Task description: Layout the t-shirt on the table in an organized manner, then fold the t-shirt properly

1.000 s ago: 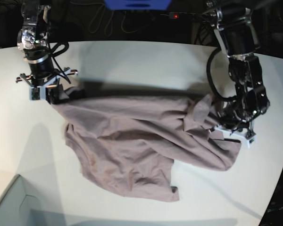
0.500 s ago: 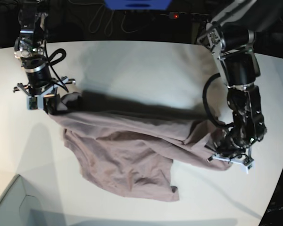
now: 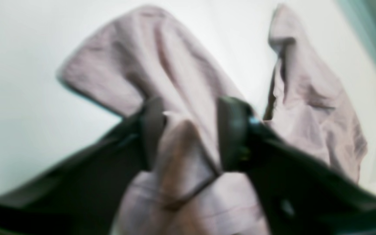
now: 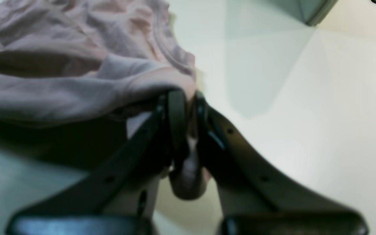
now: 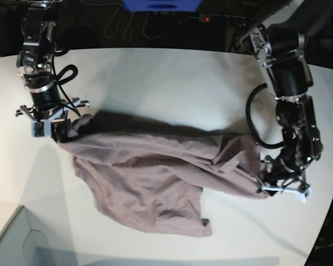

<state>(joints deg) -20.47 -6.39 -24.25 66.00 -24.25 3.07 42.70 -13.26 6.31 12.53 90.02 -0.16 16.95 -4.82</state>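
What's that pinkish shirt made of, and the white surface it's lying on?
The t-shirt looks like soft, matte knit cloth, maybe cotton: it drapes limply and creases. The table looks hard, smooth and matte white, perhaps laminate or painted board: flat, with soft shadows and no sharp reflections.

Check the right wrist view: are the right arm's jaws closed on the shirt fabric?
Yes. The right gripper has its jaws pressed together with a fold of the t-shirt pinched between them.

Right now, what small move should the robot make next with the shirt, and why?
Probably lift the left pincer up and clear. Its jaws stand apart around a fold of the t-shirt, so that side looks released on the table. The right pincer is shut on a hem, and the cloth between lies wrinkled, not flat.
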